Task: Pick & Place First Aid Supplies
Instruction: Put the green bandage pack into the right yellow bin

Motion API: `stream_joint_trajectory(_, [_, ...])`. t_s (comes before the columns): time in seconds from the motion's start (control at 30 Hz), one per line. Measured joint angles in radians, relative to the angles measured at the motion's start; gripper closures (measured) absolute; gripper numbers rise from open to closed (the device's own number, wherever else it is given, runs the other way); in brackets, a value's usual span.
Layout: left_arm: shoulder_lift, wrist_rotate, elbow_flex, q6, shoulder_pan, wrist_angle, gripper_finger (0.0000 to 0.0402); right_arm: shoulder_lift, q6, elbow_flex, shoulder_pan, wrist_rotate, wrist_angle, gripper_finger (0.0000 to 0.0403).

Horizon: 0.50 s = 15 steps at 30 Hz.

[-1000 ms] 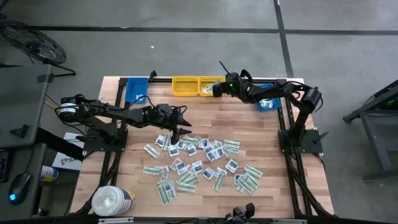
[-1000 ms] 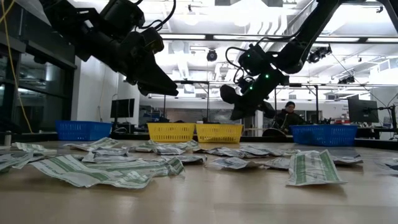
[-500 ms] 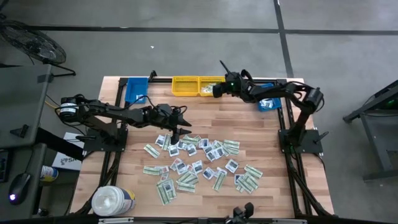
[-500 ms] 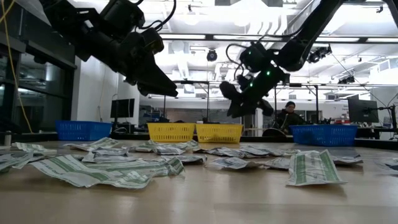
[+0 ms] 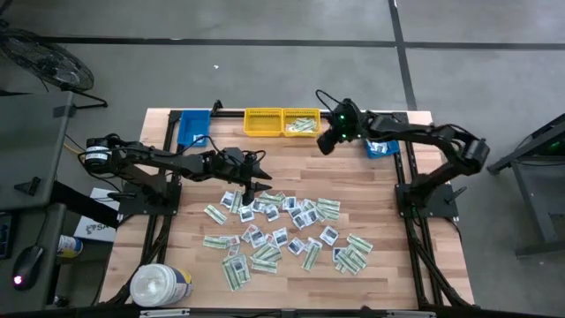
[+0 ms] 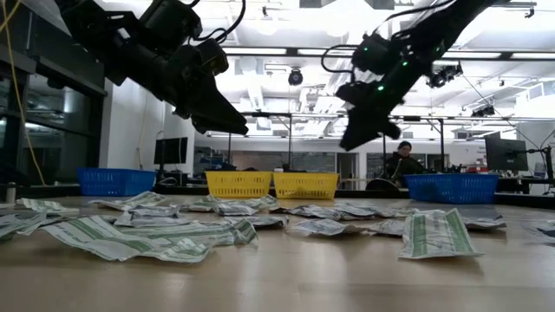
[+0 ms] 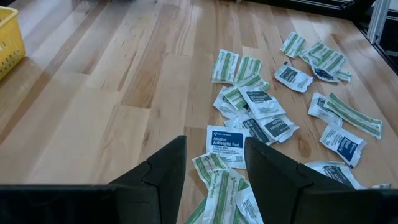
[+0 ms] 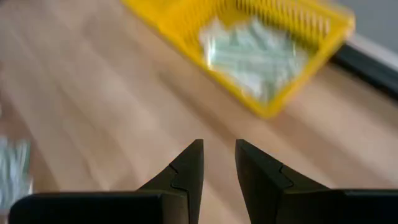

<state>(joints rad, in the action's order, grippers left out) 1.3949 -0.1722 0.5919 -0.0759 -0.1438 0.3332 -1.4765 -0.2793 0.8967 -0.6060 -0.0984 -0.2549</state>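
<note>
The first aid supplies (image 5: 282, 230) lie scattered flat on the middle of the wooden table: long green-white strips and small white squarish packets (image 7: 227, 140). My left gripper (image 5: 256, 183) hangs open above the far left edge of this pile, well clear of it (image 6: 238, 128); its fingers (image 7: 214, 163) hold nothing. My right gripper (image 5: 325, 141) hovers open in the air near the right yellow bin (image 5: 302, 122), tipped down toward bare wood (image 8: 219, 158). That bin holds several green-white strips (image 8: 255, 56).
Two yellow bins (image 5: 263, 121) stand side by side at the far edge, with a blue bin (image 5: 192, 126) at the far left and another (image 5: 381, 146) at the far right. A big white round tub (image 5: 159, 284) sits at the near left corner. Bare wood lies between bins and pile.
My right gripper has drawn back from over the right yellow bin, toward the table's right and near edges. It has also risen and tipped its fingers further down. My left gripper and the packets have kept still.
</note>
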Motion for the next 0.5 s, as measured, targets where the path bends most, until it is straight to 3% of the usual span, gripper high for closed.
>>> stream_joint_trajectory(0.3, [0.0, 0.0, 0.0, 0.0, 0.0, 0.002, 0.0239, 0.065, -0.051, 0.0, 0.071, -0.084, -0.429, 0.0316])
stream_joint_trajectory(0.5, [0.0, -0.001, 0.0, -0.007, 0.0, 0.001, 0.0239, 0.063, 0.166, -0.016, 0.224, -0.07, -0.482, 0.0316])
